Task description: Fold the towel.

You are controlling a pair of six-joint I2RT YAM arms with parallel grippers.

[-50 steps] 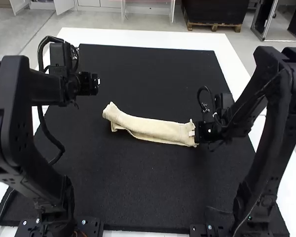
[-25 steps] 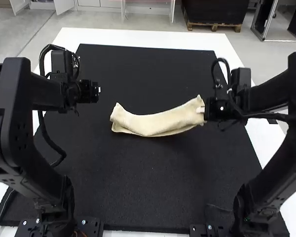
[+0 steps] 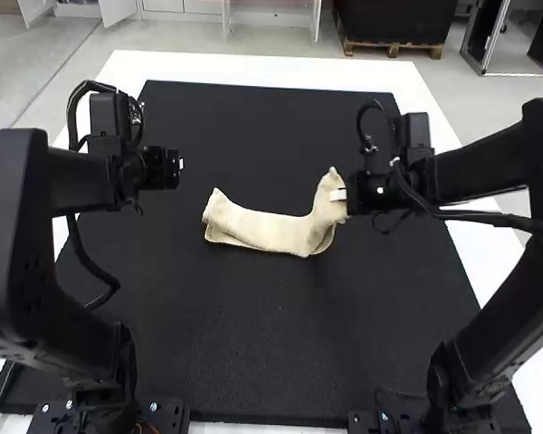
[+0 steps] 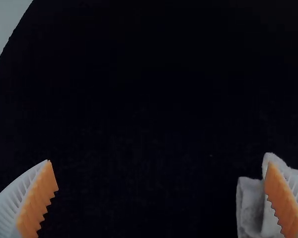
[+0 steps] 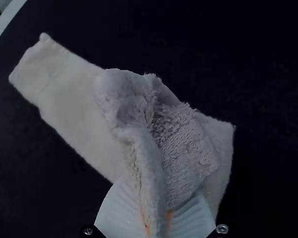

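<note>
Nearest, in the high view, the black rubbery-looking work mat (image 3: pixel 253 362) spans the front of the work area. The jointed black left arm (image 3: pixel 27 235) and the matching black right arm (image 3: pixel 498 307) stand at its two sides, bent over the mat.

The cream-coloured, soft-pile towel (image 3: pixel 258 231) lies near the middle of the mat as a narrow folded strip running left to right. Its left part rests on the mat; its right end is raised, with a curved bend below the grip point.

The right gripper (image 3: pixel 339 194) is clenched on that raised end. In the right wrist view, a ridge of cloth is pinched between white ribbed fingers (image 5: pixel 116 210); the lighting is dim, but the ridge appears to comprise more than one layer. Beyond the grip, the flatter length of the strip extends across the mat.

The left gripper (image 3: pixel 178 169), located slightly farther out, is positioned above the mat, beyond the towel's left end. Its jaws are released and set wide apart, with nothing between the orange pads (image 4: pixel 37 201).

Farthest, the white table (image 3: pixel 253 66) borders the mat's far edge.
</note>
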